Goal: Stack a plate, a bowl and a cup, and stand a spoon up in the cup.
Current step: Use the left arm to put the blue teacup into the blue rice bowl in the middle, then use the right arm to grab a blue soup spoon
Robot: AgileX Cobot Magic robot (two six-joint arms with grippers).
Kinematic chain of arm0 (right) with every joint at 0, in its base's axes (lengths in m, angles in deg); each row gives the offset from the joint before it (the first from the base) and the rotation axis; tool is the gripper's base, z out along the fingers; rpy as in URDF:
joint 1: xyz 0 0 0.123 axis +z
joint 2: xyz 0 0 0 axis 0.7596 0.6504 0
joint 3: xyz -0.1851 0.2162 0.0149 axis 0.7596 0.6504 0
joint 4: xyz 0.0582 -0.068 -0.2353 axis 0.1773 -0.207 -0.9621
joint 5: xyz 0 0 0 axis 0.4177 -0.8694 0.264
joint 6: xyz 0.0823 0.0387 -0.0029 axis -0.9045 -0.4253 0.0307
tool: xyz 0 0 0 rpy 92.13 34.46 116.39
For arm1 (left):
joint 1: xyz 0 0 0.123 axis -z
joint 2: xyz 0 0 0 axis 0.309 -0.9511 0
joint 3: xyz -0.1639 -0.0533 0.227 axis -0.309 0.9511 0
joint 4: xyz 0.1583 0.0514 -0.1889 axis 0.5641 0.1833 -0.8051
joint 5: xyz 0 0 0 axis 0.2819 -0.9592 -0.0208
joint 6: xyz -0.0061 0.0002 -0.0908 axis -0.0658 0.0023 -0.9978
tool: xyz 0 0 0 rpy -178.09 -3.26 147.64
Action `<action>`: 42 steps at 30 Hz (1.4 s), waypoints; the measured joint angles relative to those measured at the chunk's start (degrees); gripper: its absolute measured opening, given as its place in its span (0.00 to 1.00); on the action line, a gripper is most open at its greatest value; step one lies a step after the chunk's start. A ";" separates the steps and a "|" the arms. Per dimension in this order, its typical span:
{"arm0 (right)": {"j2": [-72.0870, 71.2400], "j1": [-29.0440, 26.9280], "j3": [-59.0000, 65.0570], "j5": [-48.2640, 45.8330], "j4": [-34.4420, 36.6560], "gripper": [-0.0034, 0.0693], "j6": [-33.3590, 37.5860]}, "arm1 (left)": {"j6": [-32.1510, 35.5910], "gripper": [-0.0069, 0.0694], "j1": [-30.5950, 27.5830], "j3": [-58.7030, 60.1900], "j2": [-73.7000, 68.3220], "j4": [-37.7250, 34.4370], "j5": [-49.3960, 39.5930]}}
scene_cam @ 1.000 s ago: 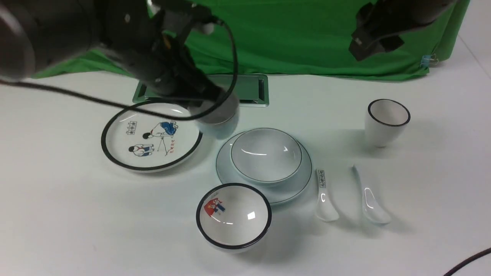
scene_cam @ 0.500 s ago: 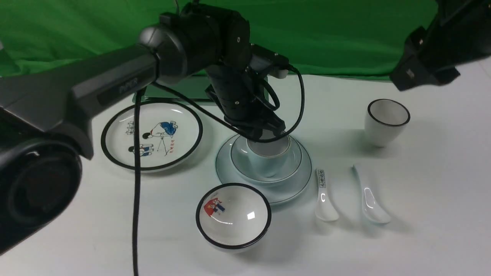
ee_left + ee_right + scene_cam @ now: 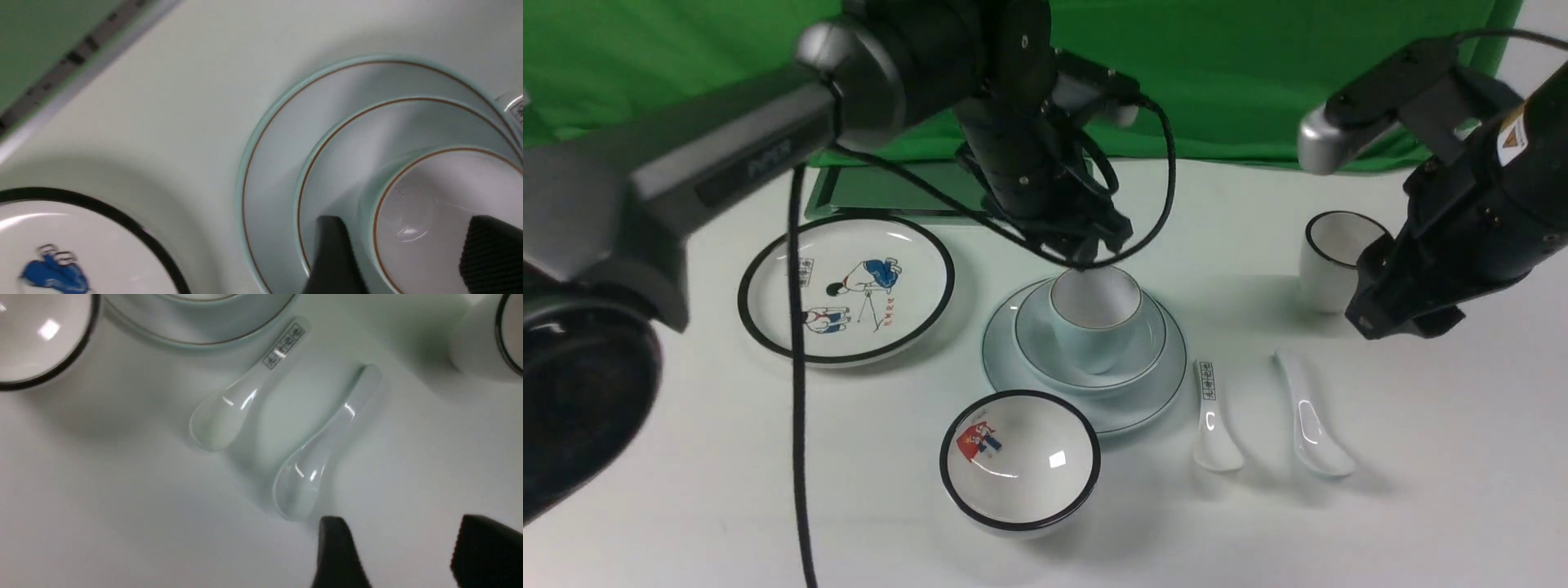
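The pale plate (image 3: 1152,400) lies mid-table with the pale bowl (image 3: 1037,343) on it, and the pale cup (image 3: 1094,318) stands upright in the bowl. My left gripper (image 3: 1086,260) hovers just over the cup's far rim, open. In the left wrist view one finger (image 3: 333,253) is outside the cup (image 3: 429,192) and the other is over its inside, neither pressing it. The plain white spoon (image 3: 1311,416) lies on the table to the right. My right gripper (image 3: 402,522) hangs open and empty well above the table.
A labelled spoon (image 3: 1213,416) lies between plate and plain spoon. A black-rimmed cup (image 3: 1327,257) stands behind my right arm, a black-rimmed picture bowl (image 3: 1021,461) in front of the stack, a cartoon plate (image 3: 845,286) to its left. A metal hatch (image 3: 858,192) and green cloth are behind.
My left gripper has opened and let go of the cup, which now stands in the bowl, and risen slightly. The right arm has come down towards the spoons.
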 joint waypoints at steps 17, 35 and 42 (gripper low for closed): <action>20.85 -7.58 2.11 19.80 2.30 0.69 -9.80 | -9.21 0.40 -0.41 24.26 36.98 12.70 0.14; 28.10 -7.58 1.96 24.49 6.70 0.28 -7.73 | -12.59 0.16 -0.43 49.40 48.67 11.87 13.76; 17.60 -6.80 -2.48 30.66 10.48 0.29 -6.35 | -12.66 0.16 -0.43 49.40 48.68 13.72 17.51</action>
